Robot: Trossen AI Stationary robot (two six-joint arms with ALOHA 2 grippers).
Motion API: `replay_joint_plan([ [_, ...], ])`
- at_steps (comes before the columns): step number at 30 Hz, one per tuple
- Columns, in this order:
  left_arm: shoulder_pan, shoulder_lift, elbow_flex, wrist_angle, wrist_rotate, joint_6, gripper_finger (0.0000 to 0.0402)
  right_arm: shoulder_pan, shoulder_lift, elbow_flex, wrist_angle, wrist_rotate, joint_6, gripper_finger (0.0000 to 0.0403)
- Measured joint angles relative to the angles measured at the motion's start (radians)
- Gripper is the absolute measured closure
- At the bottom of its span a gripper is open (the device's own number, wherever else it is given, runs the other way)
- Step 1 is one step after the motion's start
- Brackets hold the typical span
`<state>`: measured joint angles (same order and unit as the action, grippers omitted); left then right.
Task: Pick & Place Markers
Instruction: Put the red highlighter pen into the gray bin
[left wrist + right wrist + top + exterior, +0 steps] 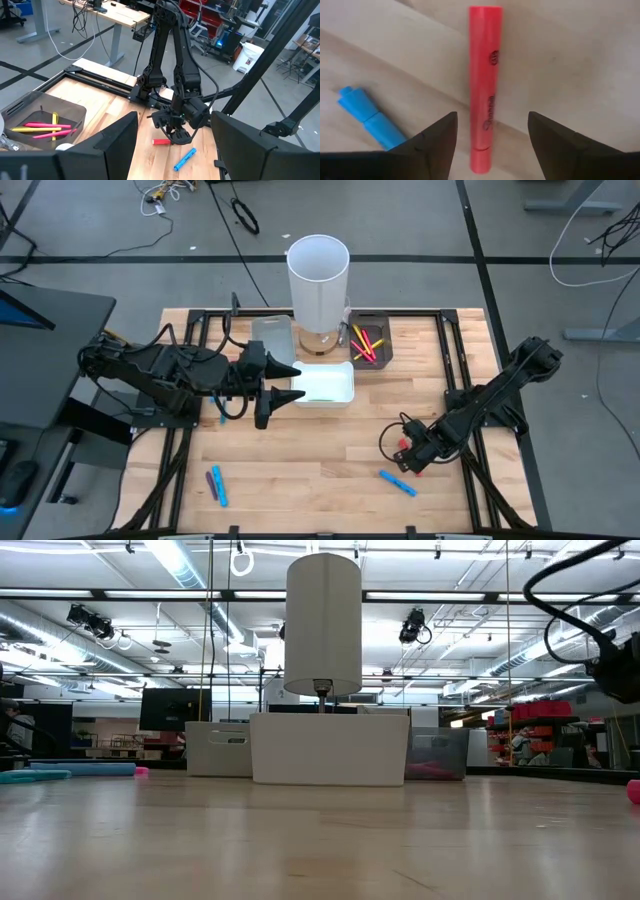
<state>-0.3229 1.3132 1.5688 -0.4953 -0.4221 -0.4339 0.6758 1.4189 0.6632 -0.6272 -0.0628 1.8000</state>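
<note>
From the high view, the right gripper [411,461] is low over the wooden table [300,480], near its front right part, with a short blue marker [397,483] just beside it. The left gripper [278,385] waits with its jaws apart above the white rectangular tray [335,393]. Behind it stands the tall white cylinder [318,280], and next to that a dark tray [385,352] already with yellow and pink markers [364,345] inside. Two more markers, one blue and one purple [216,484], lie at the front left, well apart from the arms.

In the low view the trays, the cylinder and some markers are clear; the gripper fingers are not to see there.

The left wrist view shows the right gripper [176,134] over a short red plastic marker [161,142], with free wood around it.

In the right wrist view, the red marker [485,85] lies between the two open dark fingers [435,137], and nothing is held. I judge the step is grasping: go straight down and close across the middle of the barrel, so it does not turn. The blue marker [367,117] is near one finger, so this finger could push it. The way to the trays looks free, but the cylinder and the left arm stand close to them.
</note>
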Motion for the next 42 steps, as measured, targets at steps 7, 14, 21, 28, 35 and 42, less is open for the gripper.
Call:
replay_joint_plan([
  [7, 0.000, 0.000, 0.000, 0.000, 0.000, 0.000, 0.0142, 0.000, 0.000, -0.032, -0.001, -0.009, -0.001, 0.0161],
  [14, 0.000, 0.000, 0.000, 0.000, 0.000, 0.000, 0.0142, 0.000, -0.001, -0.040, -0.001, -0.020, -0.002, 0.0197],
  [21, 0.000, 0.000, 0.000, 0.000, 0.000, 0.000, 0.0142, 0.000, -0.001, -0.042, -0.014, -0.034, -0.010, 0.0279],
  [28, 0.000, 0.000, 0.000, 0.000, 0.000, -0.001, 0.0142, 0.000, -0.001, -0.042, -0.010, -0.035, -0.010, 0.0354],
  [35, 0.000, 0.000, 0.000, 0.000, 0.000, -0.001, 0.0142, 0.001, -0.016, -0.015, -0.011, -0.009, -0.028, 0.0350],
  [42, 0.000, 0.000, 0.000, -0.006, 0.000, 0.000, 0.0142, -0.002, -0.047, 0.070, -0.067, 0.129, -0.050, 0.0352],
])
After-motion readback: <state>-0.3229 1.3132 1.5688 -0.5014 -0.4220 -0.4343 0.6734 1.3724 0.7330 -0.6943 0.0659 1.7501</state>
